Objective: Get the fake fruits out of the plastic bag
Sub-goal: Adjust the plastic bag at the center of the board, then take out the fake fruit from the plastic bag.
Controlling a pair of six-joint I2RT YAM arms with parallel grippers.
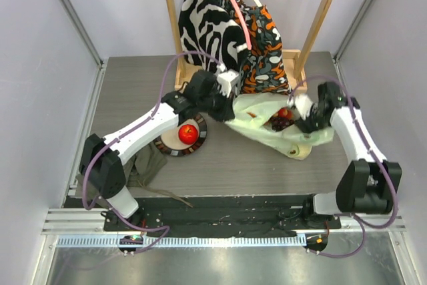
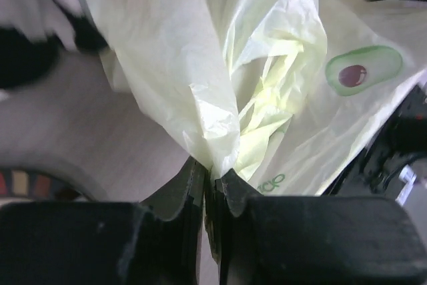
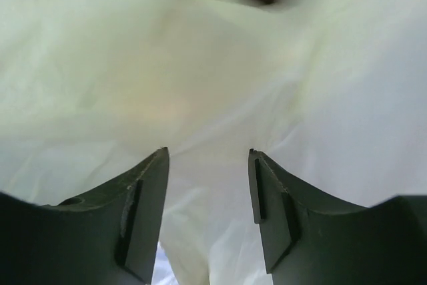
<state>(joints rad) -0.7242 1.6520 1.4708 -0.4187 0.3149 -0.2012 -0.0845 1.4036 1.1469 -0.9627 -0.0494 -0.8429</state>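
**One apple out, the rest left in the bag**

The bag (image 1: 257, 123) is seen lying crumpled at 3 o'clock of the table's middle, its mouth turned upward. It is thin, translucent, pale green and heavily creased, and it is printed with an avocado half (image 2: 363, 66). In its mouth a dark grape bunch (image 1: 280, 124) and something red (image 1: 285, 113), probably an apple, can be made out; any other fruits are hidden by the film.

One red apple (image 1: 188, 133) is set on the plate (image 1: 175, 145) at 9 o'clock of the bag. The task is therefore judged begun but far from done: at least the grapes and the red piece are left to be taken out.

The film at the bag's 10 o'clock edge is pinched between the closed jaws of the left gripper (image 2: 212, 188) and drawn up into a ridge. The right gripper (image 3: 208, 165) is held at the bag's 3 o'clock side, jaws parted, with film close in front of them and nothing gripped.

A cloth (image 1: 143, 165) is seen at 8 o'clock of the plate. Garments (image 1: 227, 25) are hung at 12 o'clock.
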